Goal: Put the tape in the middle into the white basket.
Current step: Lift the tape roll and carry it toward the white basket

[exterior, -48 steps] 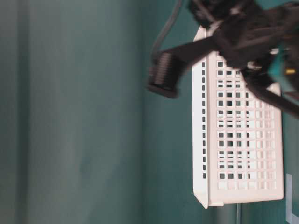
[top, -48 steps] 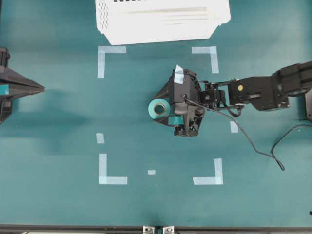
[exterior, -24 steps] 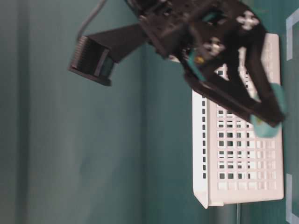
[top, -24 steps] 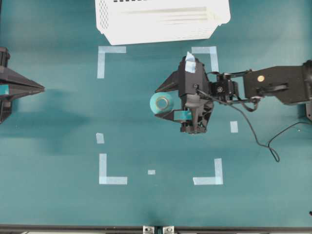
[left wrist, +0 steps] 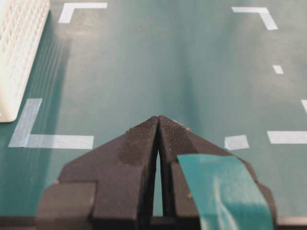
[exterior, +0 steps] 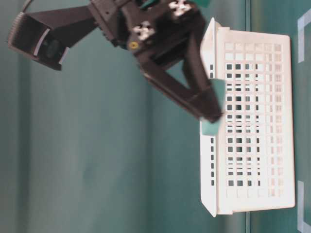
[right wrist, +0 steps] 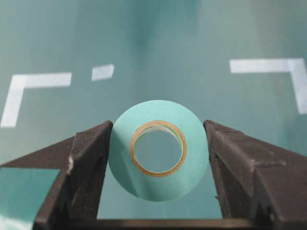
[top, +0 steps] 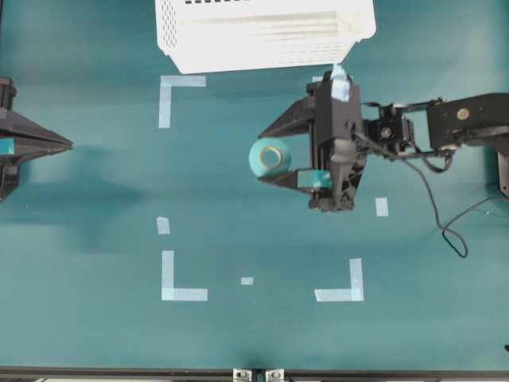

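Tape is clamped between the right gripper's two fingers, one on each side of the roll's outer rim, off the desk. Fingers stand partly open, spread only as wide as the roll. The ring's hole axis runs along the gripper's reach: in the wrist view the flat face and open core point straight at the camera; from overhead the roll sits tilted, with the core showing as a small ring. No real long axis, it's a short squat ring.

Position: over the middle of the marked square, in front of the white basket and well apart from it, not above its opening.

Materials and shapes:
- Tape: smooth light-teal wound band, thin tan cardboard core, round.
- Fingers: matte black, wedge-shaped, gritty textured inner faces; a teal tape patch on one.
- Basket: white moulded plastic, rectangular, sides a lattice of square holes, ribbed floor. In the table-level view it stands behind the right gripper, lattice wall facing the camera.
- Desk: flat teal surface with pale-blue tape corner marks and a few short strips.

Left gripper sits at the left edge of the overhead view, well away from the tape. Its black fingers are pressed together at the tips with nothing between them; a teal patch is stuck on one.
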